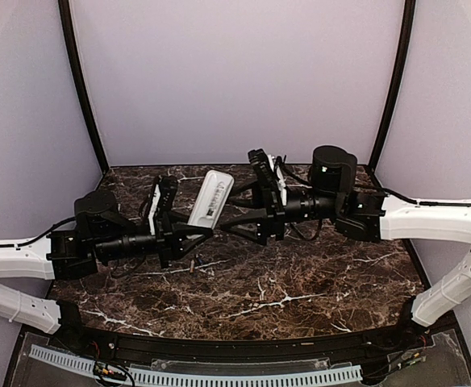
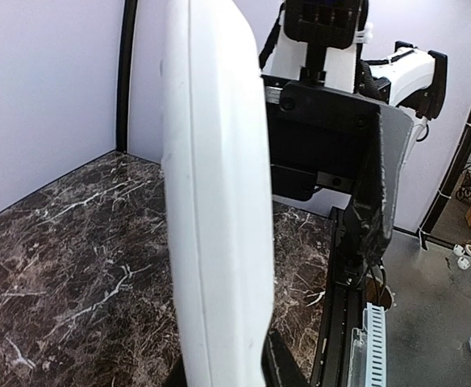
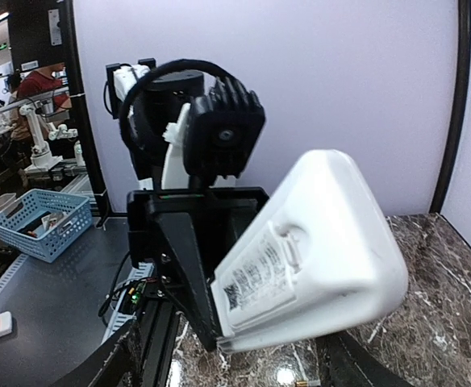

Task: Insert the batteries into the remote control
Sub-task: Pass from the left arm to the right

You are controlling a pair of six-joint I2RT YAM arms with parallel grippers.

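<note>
Left wrist view: mostly hidden left fingers (image 2: 278, 364) clamp the remote control (image 2: 215, 201); right fingers (image 3: 353, 368) gape, one tip hidden.

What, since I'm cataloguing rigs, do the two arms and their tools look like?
The left arm and right arm match: white rounded shells on the links nearest the bases, then black cylindrical joints and wrists. Thin black cables run along the white shells. The left tool and right tool are black, angular and two-fingered.
</note>
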